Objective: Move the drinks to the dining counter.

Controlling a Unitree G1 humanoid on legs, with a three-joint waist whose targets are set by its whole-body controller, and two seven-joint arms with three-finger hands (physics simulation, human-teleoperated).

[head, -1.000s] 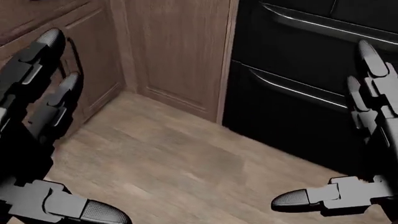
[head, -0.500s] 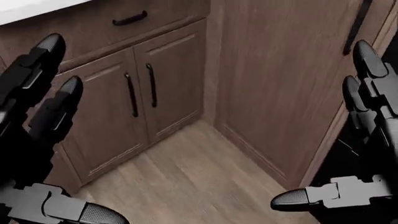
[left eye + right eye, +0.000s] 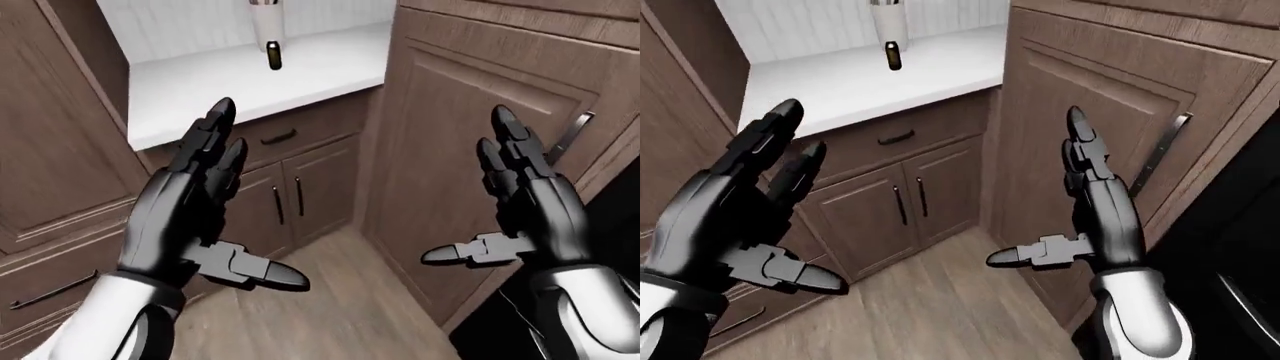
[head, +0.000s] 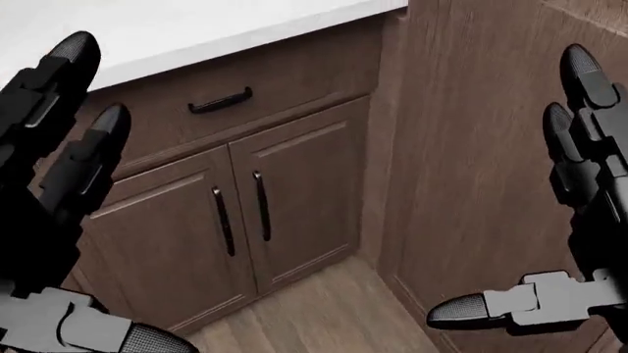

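With both the left robot hand (image 3: 200,217) and right robot hand (image 3: 525,206) spread empty, the drinks (image 3: 273,55) at 12 o'clock on the counter (image 3: 300,79) risk toppling under a hasty reach.

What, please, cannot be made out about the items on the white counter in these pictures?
- Pale container, left-eye view: top cut off by the upper edge, so its kind is unclear.
- Small dark bottle, left-eye view: too small to read a label or contents.
- White counter, head view: only its front part shows; both items lie beyond the top edge.
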